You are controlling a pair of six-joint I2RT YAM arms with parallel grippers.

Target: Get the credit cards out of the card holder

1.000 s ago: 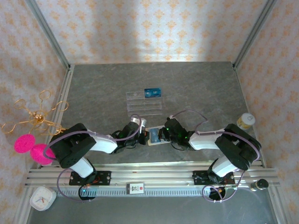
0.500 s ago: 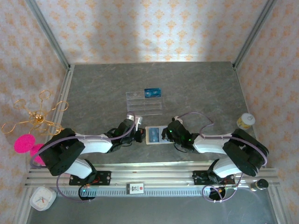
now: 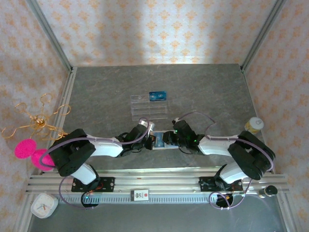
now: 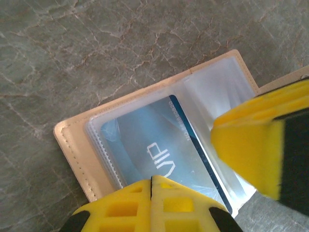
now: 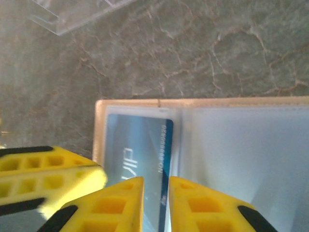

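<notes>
— Nearest in?
— Left gripper [image 4: 151,182], jaws pressed together, tips down at the near edge of the open holder [image 4: 77,145]. Looks like pinning it to the bench [image 3: 96,92] rather than gripping anything.
— And opposite?
— Right gripper [image 5: 156,186], jaws a slit apart, poised over the long edge of the blue card [image 5: 137,145]. Clamped on nothing, as far as can be judged.
— Whereabouts of that card?
— Lying flat inside the clear sleeve on the holder's left half, between the two grippers, near the front of the bench. Cannot tell whether more hide beneath it.
— Step in hand, then?
— Getting a hold on that card, most likely. Not yet out.
— Next move?
— Calls for working one fingertip under the card's edge, closing on the card alone, then sliding it out the way the sleeve opens, with the holder kept pinned. Risks nipping plastic along with card, or dragging the whole holder.
— Farther back?
— Clear tray [image 3: 149,110] mid-bench, just behind the holder, with another card [image 3: 158,95] in a far compartment. Suggests one already done.
</notes>
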